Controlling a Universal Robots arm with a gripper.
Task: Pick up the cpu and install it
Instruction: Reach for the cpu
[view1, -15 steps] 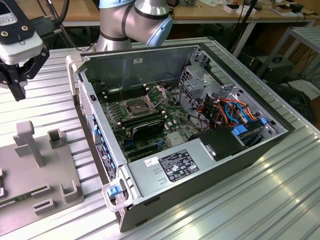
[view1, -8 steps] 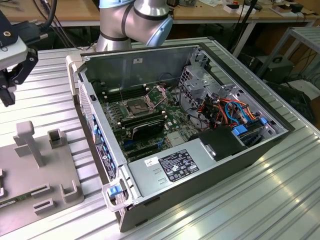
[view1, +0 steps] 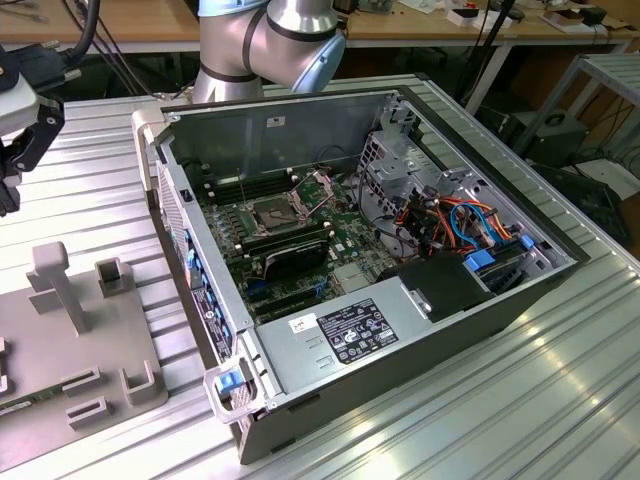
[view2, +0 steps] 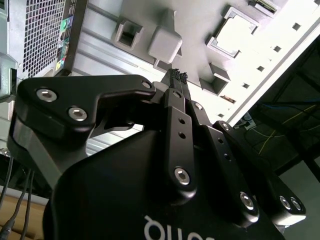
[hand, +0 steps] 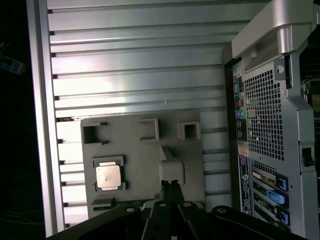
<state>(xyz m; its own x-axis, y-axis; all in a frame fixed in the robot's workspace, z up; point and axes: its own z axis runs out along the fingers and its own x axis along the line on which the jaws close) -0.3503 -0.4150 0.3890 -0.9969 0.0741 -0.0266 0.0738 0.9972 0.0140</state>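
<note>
The black metal hand hangs empty, closed right up. Beyond it, the small flat silver-grey square cpu lies in a recess of the grey moulded plate on the ribbed aluminium counter. Probably light, rigid and delicate: grip opposite edges.

The table is ribbed bare metal with a bright brushed sheen. The computer case is dull grey sheet metal. The holder is matt grey, probably plastic. The cpu has a dull silver metal top. The gripper is smooth satin black with shiny metal screws.
</note>
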